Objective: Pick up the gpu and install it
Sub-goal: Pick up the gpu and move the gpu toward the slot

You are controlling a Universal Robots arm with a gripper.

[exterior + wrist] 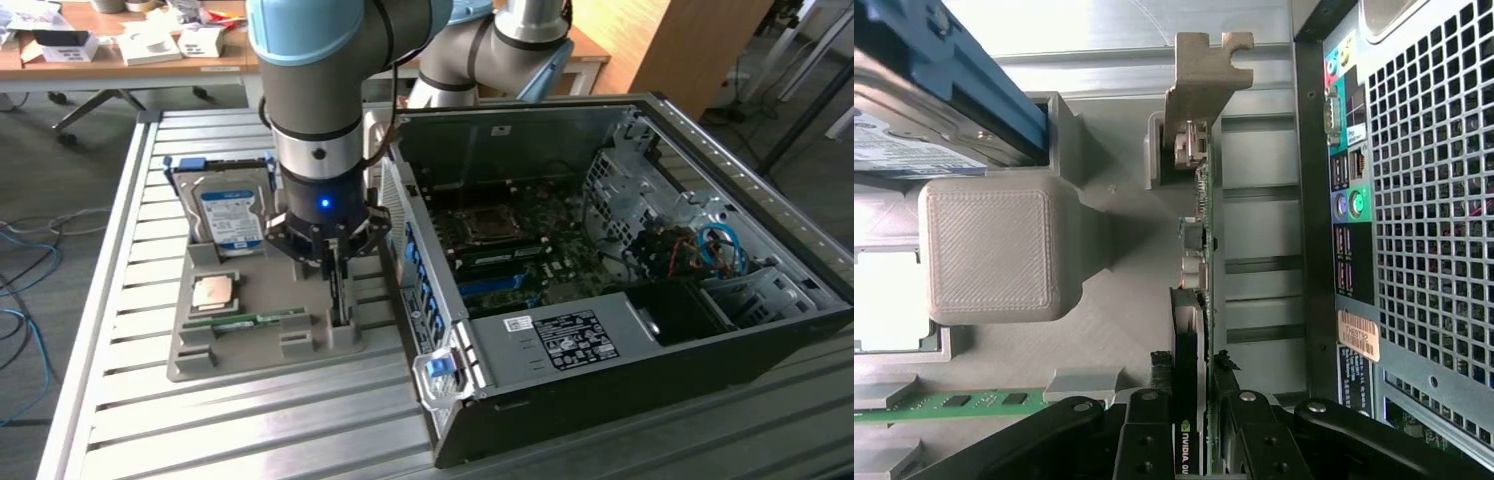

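Note:
The gpu (pixel 340 300) stands on edge in a slot at the side of the grey tray (pixel 200 362) nearest the computer case. My gripper (pixel 334 268) comes straight down over it. In the wrist view the gpu (pixel 1201 240) shows edge-on as a thin green card, with its metal end bracket (pixel 1199 85) at the far end. The black fingers (pixel 1146 440) press on both faces of the card, so my gripper (pixel 1194 440) is shut on it. The card's lower edge still sits in the tray's holder.
The open computer case (pixel 694 340) lies on the exterior view's right, with its motherboard (pixel 514 245) facing up. On the tray are a hard drive (pixel 230 215), a CPU (pixel 216 292) and a green memory stick (pixel 247 321). The case's rear panel (pixel 1414 250) is close beside the gpu.

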